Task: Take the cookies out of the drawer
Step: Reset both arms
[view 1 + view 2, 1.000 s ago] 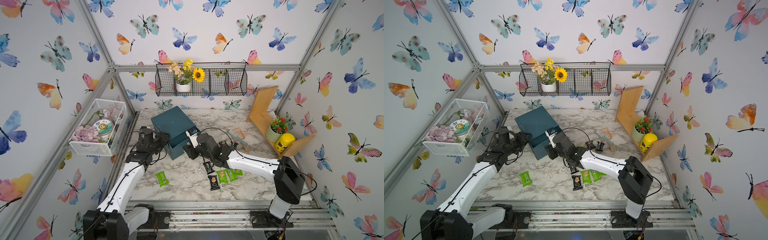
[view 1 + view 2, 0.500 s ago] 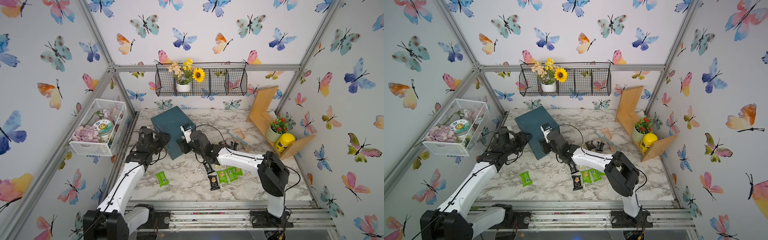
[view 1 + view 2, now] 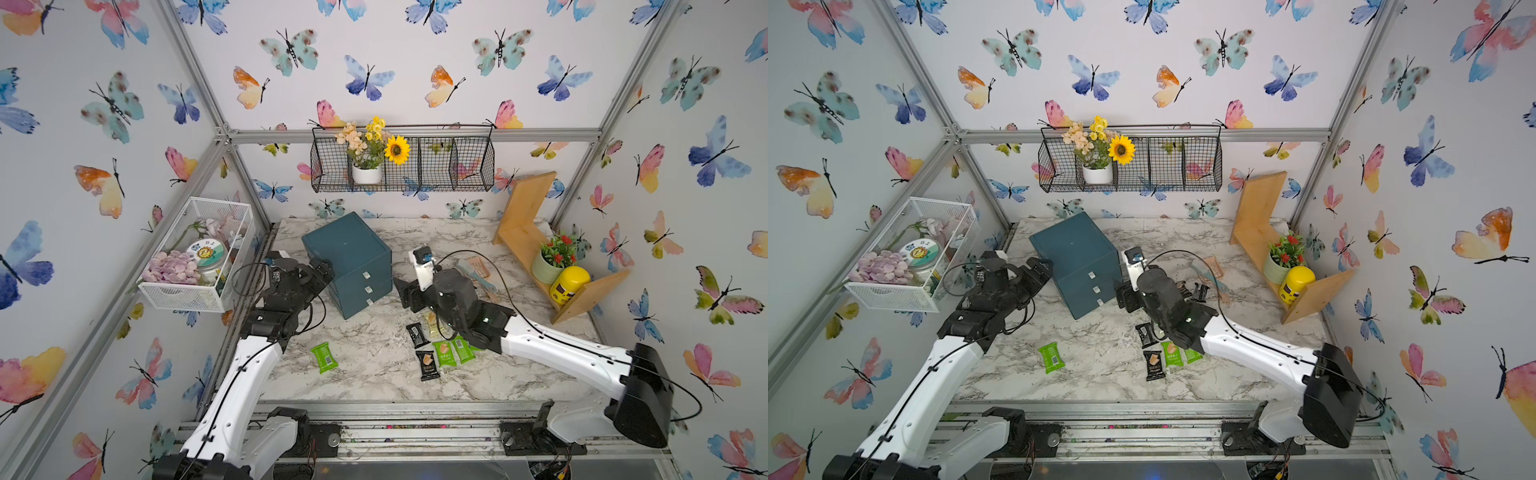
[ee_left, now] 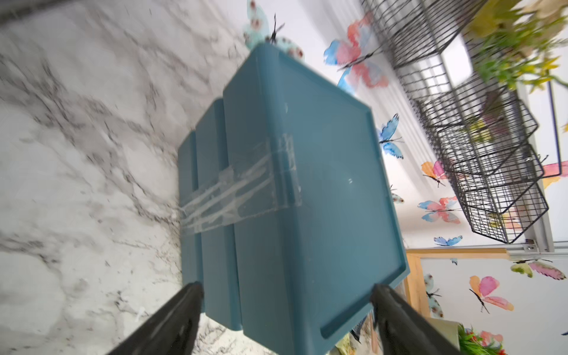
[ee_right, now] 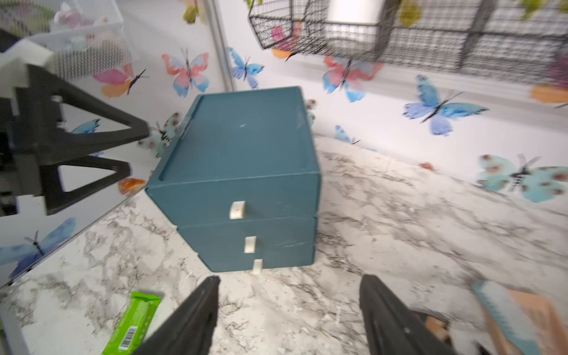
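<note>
The teal drawer unit (image 3: 349, 262) (image 3: 1077, 259) stands at the back left of the marble table, and all three drawers (image 5: 246, 233) look pushed in. Several cookies lie on the table in front: a lone green packet (image 3: 325, 357) (image 5: 133, 325), and a cluster of black (image 3: 417, 334), pale yellow (image 3: 432, 322) and green (image 3: 444, 353) packets under my right arm. My left gripper (image 3: 322, 270) (image 4: 287, 295) is open at the unit's left side, holding nothing. My right gripper (image 3: 405, 293) (image 5: 289, 295) is open and empty, a short way in front of the drawer fronts.
A pink-and-teal brush (image 3: 473, 272) lies behind my right wrist. A wooden shelf (image 3: 528, 237) at the right holds a plant pot (image 3: 548, 266) and a yellow jar (image 3: 569, 284). A white mesh basket (image 3: 195, 257) hangs on the left wall, a black wire basket (image 3: 403, 166) on the back wall.
My right gripper has drawn back from the drawer fronts toward the right. Both grippers have opened wider. The left arm has stayed beside the unit.
</note>
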You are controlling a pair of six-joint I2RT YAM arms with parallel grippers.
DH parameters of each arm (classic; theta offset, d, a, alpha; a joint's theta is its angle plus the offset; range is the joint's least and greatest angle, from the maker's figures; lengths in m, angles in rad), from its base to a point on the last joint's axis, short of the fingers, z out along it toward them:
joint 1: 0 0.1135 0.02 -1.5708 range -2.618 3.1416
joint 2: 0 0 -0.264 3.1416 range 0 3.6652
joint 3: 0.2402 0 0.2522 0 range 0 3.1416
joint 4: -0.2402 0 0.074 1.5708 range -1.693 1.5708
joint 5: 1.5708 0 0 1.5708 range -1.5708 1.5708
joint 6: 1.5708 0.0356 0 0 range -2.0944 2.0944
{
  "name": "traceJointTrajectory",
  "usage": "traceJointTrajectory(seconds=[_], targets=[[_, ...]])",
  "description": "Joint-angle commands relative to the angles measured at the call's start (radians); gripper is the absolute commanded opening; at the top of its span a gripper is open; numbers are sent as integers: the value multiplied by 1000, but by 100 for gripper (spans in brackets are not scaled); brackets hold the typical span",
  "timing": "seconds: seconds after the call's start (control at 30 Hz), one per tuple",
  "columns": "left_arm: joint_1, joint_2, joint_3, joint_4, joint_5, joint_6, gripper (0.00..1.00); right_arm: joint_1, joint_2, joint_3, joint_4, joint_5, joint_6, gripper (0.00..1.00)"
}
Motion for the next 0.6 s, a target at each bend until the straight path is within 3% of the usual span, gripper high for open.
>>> traceJointTrajectory(seconds=[0.0,0.13,0.27,0.47,0.57], targets=[[4,-100,-45,83,-199,109,99,-125,-88,-87,-136,155,-22,80],[5,-177,-197,244,-364,283,99,-382,-215,-246,-85,91,-15,86],[5,-209,-366,436,-398,517,98,-578,-243,-399,55,66,-43,89],[8,-115,-510,639,-372,656,98,-696,-113,-572,428,-10,-210,93],[13,-46,-569,767,-374,684,99,-724,-19,-587,540,-74,-214,94]])
